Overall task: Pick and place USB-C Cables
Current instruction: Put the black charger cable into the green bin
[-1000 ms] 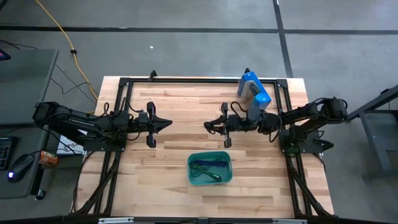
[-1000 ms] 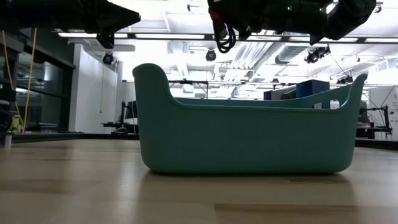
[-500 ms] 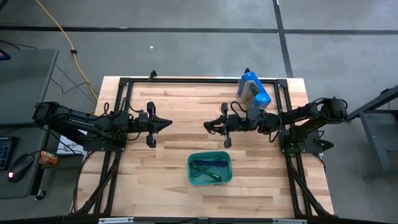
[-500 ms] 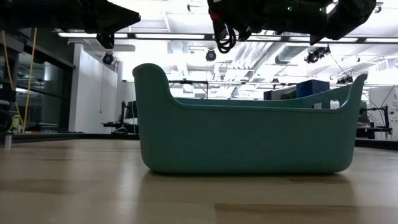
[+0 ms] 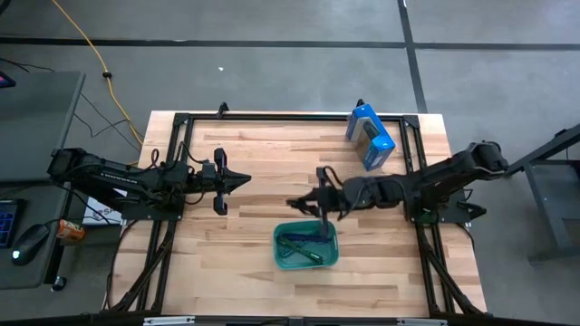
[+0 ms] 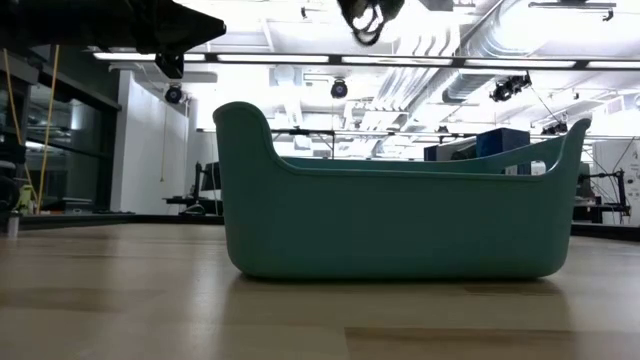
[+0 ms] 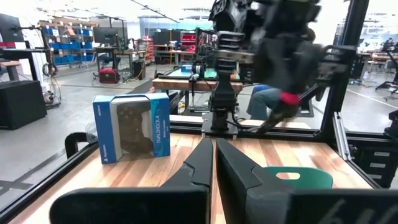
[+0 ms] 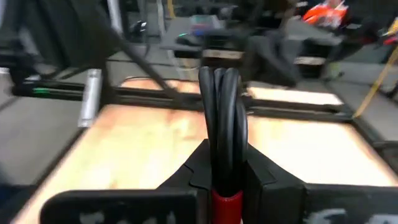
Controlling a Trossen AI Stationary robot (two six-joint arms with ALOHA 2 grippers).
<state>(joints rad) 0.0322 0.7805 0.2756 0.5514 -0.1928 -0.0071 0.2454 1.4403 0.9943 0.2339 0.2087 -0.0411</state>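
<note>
The right tool point(image 5: 304, 205) clamps a red-and-black cable point(image 8: 222, 118) above the teal tub point(image 5: 305, 246), positioned for dropping it among others; the left tool point(image 5: 237, 181) waits closed, empty.

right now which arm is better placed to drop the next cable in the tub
The right. Its gripper is shut on a black cable and sits at the far edge of the teal tub. The left gripper is shut, holds nothing, and waits farther off.

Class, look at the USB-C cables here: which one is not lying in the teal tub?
The red-and-black cable, clamped in the right gripper above the table by the teal tub. The other cables lie inside the tub.
</note>
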